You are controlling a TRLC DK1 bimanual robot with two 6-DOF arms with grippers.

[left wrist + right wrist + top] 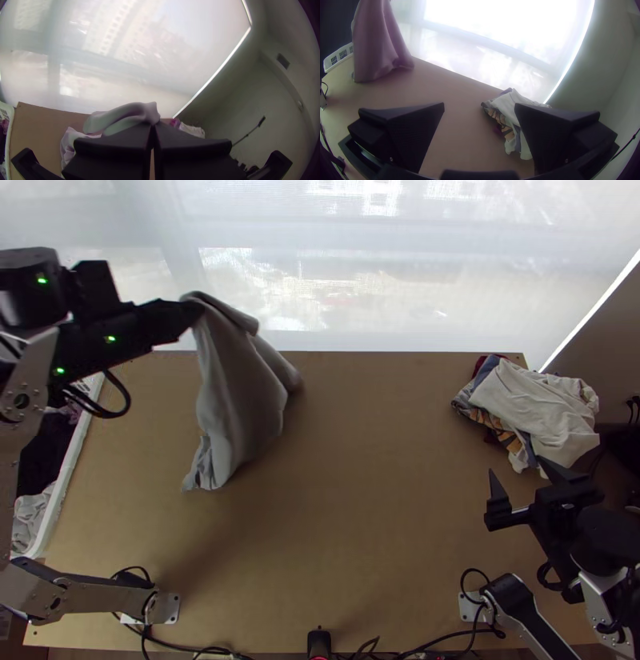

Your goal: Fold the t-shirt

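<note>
T-shirt (244,392) hangs bunched from the left gripper (192,312)

One t-shirt, pale grey, hangs over the left part of the table (360,524) in long, loose vertical folds. Its lower end, nearest the bases, narrows to a crumpled tip with a lighter grey patch. Farther up, the cloth widens, with a rounded fold bulging out to the right; at the top it doubles over at the fingertips. It is neither spread nor squared.

Of two grippers, the right (518,472) is the nearer, held over the right side with its fingers well apart and nothing between them. The left gripper (152,125) has its fingers together, clamped on the t-shirt's top.

One basket (74,460) holding dark and light cloth stands along the left edge. One pile (536,408) lies at the far right corner, a white garment over patterned and dark ones; how many I cannot tell.

Cables run along the near edge. Past them, a broad stretch of tabletop runs between t-shirt and pile, up to the straight far edge. In the top view, the gripped cloth overlaps the bright window (360,276) beyond.
</note>
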